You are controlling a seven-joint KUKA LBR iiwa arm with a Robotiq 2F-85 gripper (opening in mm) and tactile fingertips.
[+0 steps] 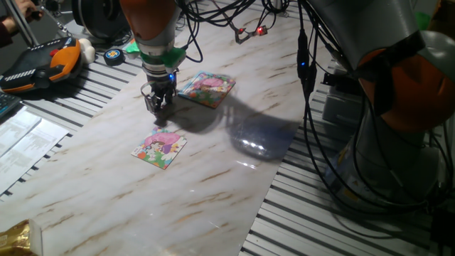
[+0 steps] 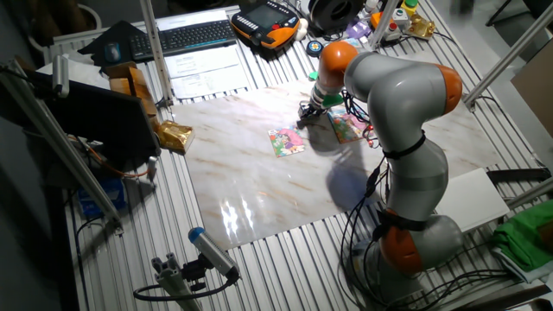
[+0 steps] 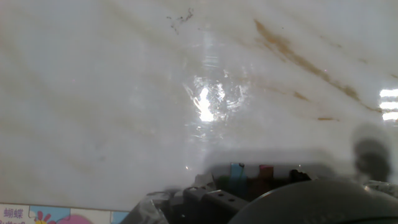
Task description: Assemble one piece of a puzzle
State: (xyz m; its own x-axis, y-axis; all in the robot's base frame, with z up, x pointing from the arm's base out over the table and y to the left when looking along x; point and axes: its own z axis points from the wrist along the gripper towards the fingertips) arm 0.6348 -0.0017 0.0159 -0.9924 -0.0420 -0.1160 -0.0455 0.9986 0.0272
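Two puzzle boards on marble slab point(image 1: 213, 178): nearer puzzle board point(image 1: 159, 148) flat, colourful, pink-heavy; farther puzzle board point(image 1: 207, 89) beyond it, angled. One arm, orange and grey, reaching down over slab. One gripper point(image 1: 158, 107) poised between the two boards, just above and behind nearer puzzle board, fingers pointing down. Finger opening: cannot tell (dark, small, blurred in both fixed views; fingertips not clear in hand view). The piece: not made out in any view; possibly hidden at fingers, cannot tell. Hand view: bare slab with bright glare spot, corner of one board at lower left edge. Beyond slab from nearer puzzle board: one black round disc point(image 1: 114, 55), one orange-and-black pendant point(image 1: 43, 65).
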